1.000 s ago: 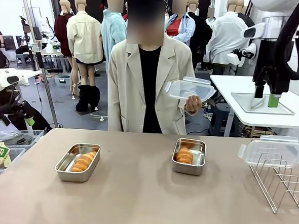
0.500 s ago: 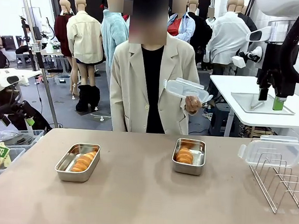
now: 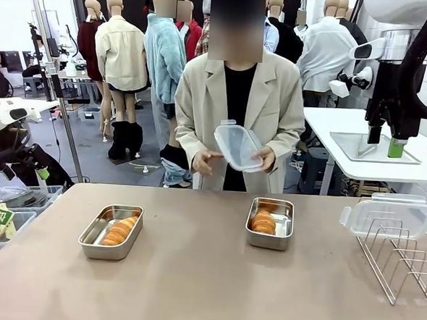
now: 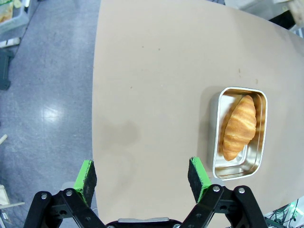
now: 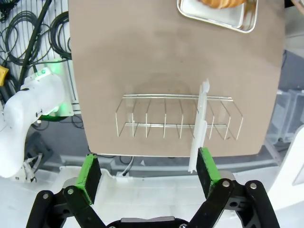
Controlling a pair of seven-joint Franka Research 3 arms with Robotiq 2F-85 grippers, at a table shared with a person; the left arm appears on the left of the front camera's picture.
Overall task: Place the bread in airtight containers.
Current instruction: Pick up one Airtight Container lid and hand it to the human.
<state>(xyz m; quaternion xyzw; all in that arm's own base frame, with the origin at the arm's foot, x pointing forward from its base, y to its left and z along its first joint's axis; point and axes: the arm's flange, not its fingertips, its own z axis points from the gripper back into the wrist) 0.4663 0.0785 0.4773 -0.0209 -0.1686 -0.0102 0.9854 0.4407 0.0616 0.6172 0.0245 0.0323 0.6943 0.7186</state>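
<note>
While your left gripper [image 4: 141, 173] and right gripper [image 5: 147, 166] are hanging wide open and empty, the croissants [image 3: 119, 230] are lying in the steel containers [image 3: 286, 224] at lower centre; reaching in now, you are probably risking the person's hand [image 3: 266, 159] holding the clear lid [image 3: 236, 145].

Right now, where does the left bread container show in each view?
Front view: left container, left of centre on the table.
Left wrist view: right of centre, one roll inside.
Right wrist view: that is the right container at the top edge.
Shared landmark: the tan table.
</note>
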